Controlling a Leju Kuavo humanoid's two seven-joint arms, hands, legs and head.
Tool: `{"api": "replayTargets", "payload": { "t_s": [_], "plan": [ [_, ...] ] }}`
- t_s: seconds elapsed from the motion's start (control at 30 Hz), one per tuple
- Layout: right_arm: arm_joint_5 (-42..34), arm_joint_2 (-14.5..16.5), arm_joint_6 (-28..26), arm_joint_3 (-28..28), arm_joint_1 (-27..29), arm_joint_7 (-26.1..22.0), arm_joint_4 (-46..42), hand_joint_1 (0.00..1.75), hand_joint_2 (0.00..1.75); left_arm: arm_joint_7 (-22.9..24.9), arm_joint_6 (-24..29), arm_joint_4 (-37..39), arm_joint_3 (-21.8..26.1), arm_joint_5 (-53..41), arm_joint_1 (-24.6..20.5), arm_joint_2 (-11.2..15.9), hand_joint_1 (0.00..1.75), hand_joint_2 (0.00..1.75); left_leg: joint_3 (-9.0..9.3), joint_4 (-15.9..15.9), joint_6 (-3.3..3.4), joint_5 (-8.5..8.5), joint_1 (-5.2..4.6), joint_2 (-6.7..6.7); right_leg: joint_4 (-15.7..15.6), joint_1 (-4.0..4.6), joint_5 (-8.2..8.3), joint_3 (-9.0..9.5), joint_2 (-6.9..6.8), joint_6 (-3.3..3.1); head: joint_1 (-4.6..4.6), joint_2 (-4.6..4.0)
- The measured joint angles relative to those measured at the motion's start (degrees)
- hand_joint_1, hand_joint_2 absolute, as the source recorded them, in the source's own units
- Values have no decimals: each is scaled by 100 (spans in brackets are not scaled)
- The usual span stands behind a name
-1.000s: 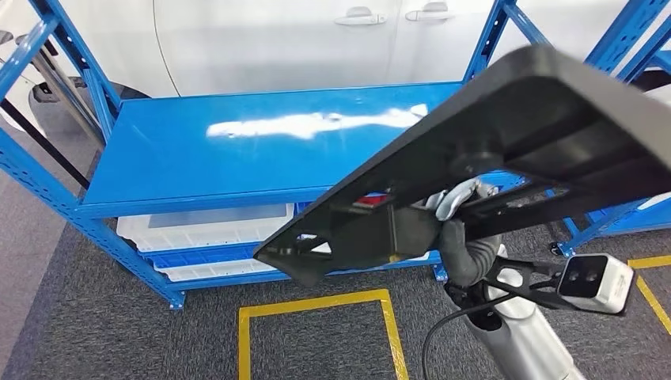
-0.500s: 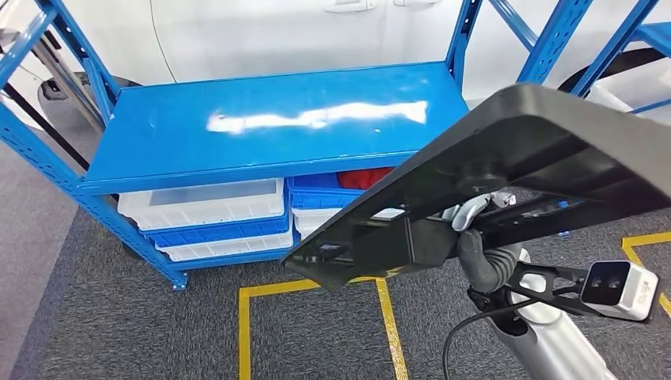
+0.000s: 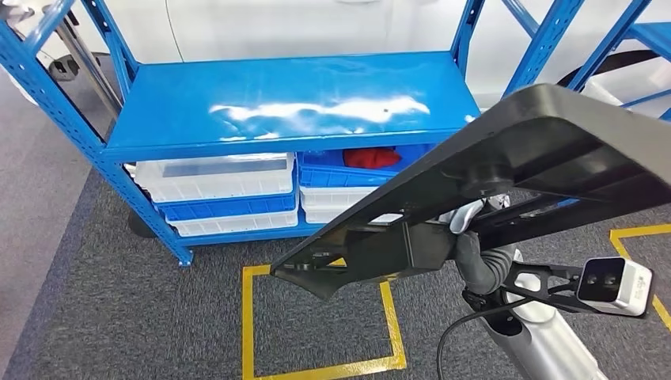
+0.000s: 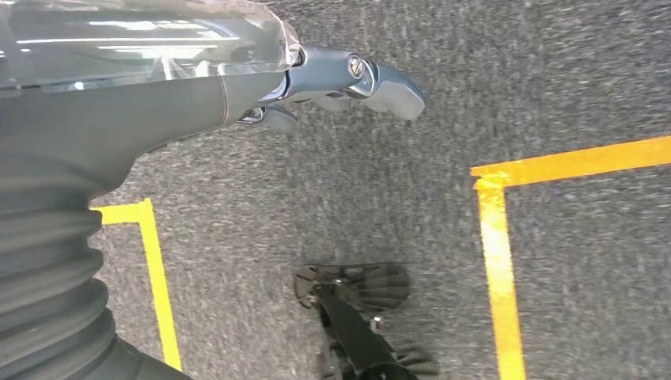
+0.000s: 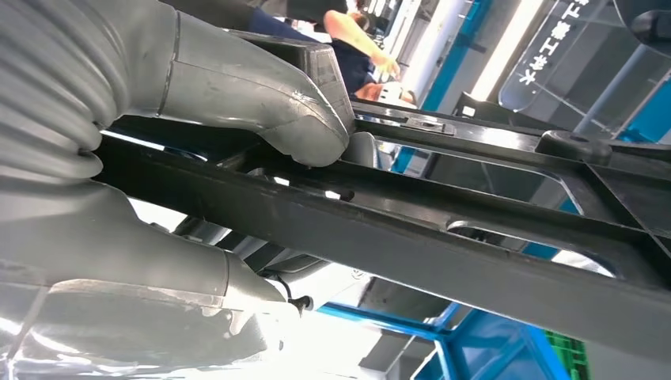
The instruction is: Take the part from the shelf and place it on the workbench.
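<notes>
Part [image 3: 506, 170]: long black panel, off the shelf [image 3: 285, 103], tilted, low end forward-left.
Left hand [image 4: 348, 79]: hangs over the carpet, fingers loosely apart, holding nothing.
Right hand [image 3: 467, 237]: fingers clamped on a rib under the panel.
Risk: off-centre hold; the panel may twist free or clip a shelf post.

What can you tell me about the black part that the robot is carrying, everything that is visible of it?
The black part is a large, flat panel that looks like moulded plastic, matt, with a rounded rim, ribs and cut-out openings on its underside and a round boss near the middle. It is off the shelf and in the air, tilted, its low narrow end over the yellow floor marking. The right hand grips it from below; in the right wrist view the thumb presses on a rib.
</notes>
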Motion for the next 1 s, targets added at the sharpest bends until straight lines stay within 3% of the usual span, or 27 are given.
{"api": "replayTargets", "payload": {
  "t_s": [0.03, 0.07, 0.13, 0.2, 0.27, 0.33, 0.4, 0.47, 0.5, 0.53, 0.57, 0.63, 0.7, 0.73, 0.8, 0.87, 0.93, 1.0],
  "plan": [
    [2, -1, 1, -1, 17, -1, 7, 175, 175, 0, -1, 0, -6, 0, 0, 0, 0, 175, -76, 18, -8, 45, -1, 1, 131, -12, 30, 35, 0, 13, 0, 0],
    [2, -1, 1, -1, 25, -1, 13, 175, 175, 0, -2, 0, -10, 0, 1, 0, 0, 175, -148, 41, -19, 82, 0, 3, 40, -23, 155, 175, -1, 18, 0, 0],
    [2, 0, 1, -3, 28, -2, 19, 175, 175, 0, -3, 0, -14, 0, 0, 0, 0, 175, -271, 96, -53, 138, 1, 3, -674, -32, 390, 723, 0, -6, 0, 0],
    [4, 0, 1, -11, 26, -3, 16, 175, 175, -1, -4, 0, -20, 0, -3, 0, 0, 175, -353, 137, -107, 198, -4, 1, -1383, -4, 392, 1173, 9, -63, -1, 0],
    [6, -1, 1, -20, 30, -6, 16, 175, 175, -2, -5, 0, -30, 0, -1, 0, 0, 175, -402, 133, -173, 283, -1, -3, -1591, 36, 362, 1247, 14, -128, 0, 0],
    [8, 0, 1, -23, 32, -7, 22, 175, 175, -2, -7, 4, -45, 0, 9, 0, 0, 175, -474, 174, -232, 270, 0, -16, -1644, 16, 455, 1195, -11, -222, 1, 0],
    [9, 1, 1, -25, 30, -8, 27, 175, 175, -1, -9, 9, -56, 0, 16, -1, 0, 175, -636, 540, -279, -98, 2, -28, -1696, -10, 571, 1117, -46, -321, 0, 0],
    [10, 1, 4, -25, 33, -9, 29, 175, 175, 0, -10, 9, -60, 0, 16, 1, 0, 175, -835, 1262, -318, -639, 14, -30, -1688, 4, 670, 996, -63, -362, 0, 0],
    [14, 2, 14, -25, 36, -9, 31, 175, 175, 0, -8, 9, -61, 0, 15, 1, 0, 175, -891, 1597, -334, -789, 18, -30, -1676, 8, 720, 925, -67, -363, 0, 0],
    [22, 5, 33, -25, 38, -12, 32, 175, 175, 0, -4, 9, -61, 0, 14, 1, 0, 175, -878, 1790, -348, -807, 23, -29, -1658, 10, 768, 850, -70, -359, 0, 0],
    [36, 13, 60, -26, 41, -15, 34, 175, 175, 1, 4, 9, -61, 0, 12, 1, 0, 175, -775, 1796, -356, -704, 31, -29, -1632, 10, 814, 768, -70, -350, 0, 0],
    [71, 34, 121, -27, 39, -21, 41, 175, 175, 4, 28, 9, -61, 0, 4, 2, 0, 175, -293, 1237, -347, -399, 46, -32, -1564, 7, 897, 612, -67, -319, -1, 0],
    [92, 50, 161, -32, 12, -15, 52, 175, 175, 6, 49, 9, -62, 0, -17, 7, 0, 175, 249, 442, -305, -365, 32, -41, -1499, 16, 973, 494, -62, -261, -1, 0],
    [102, 59, 163, -35, -12, -4, 64, 175, 175, -1, 55, 9, -65, 0, -27, 8, 0, 175, 387, 197, -275, -418, 18, -46, -1486, 19, 1014, 465, -62, -227, -1, 0],
    [143, 78, 123, -38, -54, 22, 96, 175, 175, -11, 60, 9, -85, 0, -27, 7, 0, 175, 399, 65, -199, -426, 6, -50, -1505, 21, 1104, 441, -64, -153, -1, 0],
    [217, 90, 51, -38, -66, 34, 127, 175, 175, 4, 58, 9, -107, 0, -19, 4, 0, 175, 322, 51, -112, -320, 23, -37, -1400, 2, 1003, 370, -48, -85, 0, 0],
    [288, 97, -2, -36, -64, 20, 150, 175, 175, 53, 66, 9, -115, 0, -21, 3, 0, 175, 212, 47, -47, -201, 35, -19, -863, -18, 571, 156, -26, -34, 0, 0],
    [342, 135, -19, -27, -66, -15, 185, 175, 175, 116, 105, 9, -119, 0, -19, 1, 0, 175, 66, 68, -32, -98, 30, -12, -105, -22, 140, -71, -17, -2, 0, 0]
  ]
}}
